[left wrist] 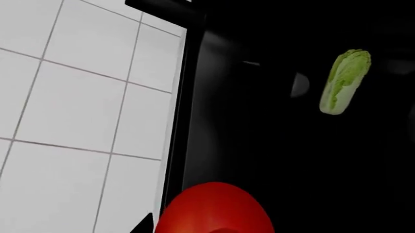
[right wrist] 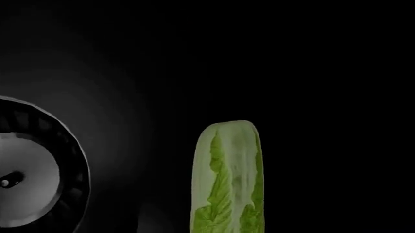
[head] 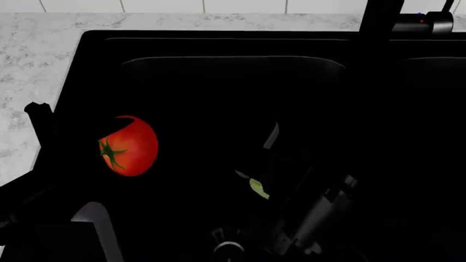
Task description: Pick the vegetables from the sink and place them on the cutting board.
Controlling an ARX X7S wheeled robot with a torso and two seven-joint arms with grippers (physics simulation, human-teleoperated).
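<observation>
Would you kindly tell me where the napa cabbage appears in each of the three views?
Left wrist view: napa cabbage at upper right, whole, lying in the black sink.
Head view: only a green sliver shows, low centre, behind the right arm.
Right wrist view: bottom centre, close up.
Shared landmark: the sink's dark basin floor.

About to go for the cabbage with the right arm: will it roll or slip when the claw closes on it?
The oblong pale green-white napa cabbage lies on its side on the smooth black sink floor, so it could roll sideways or skid if nudged. Its leafy surface probably gives a little under pressure. Gripping across its narrow width seems safest.
</observation>
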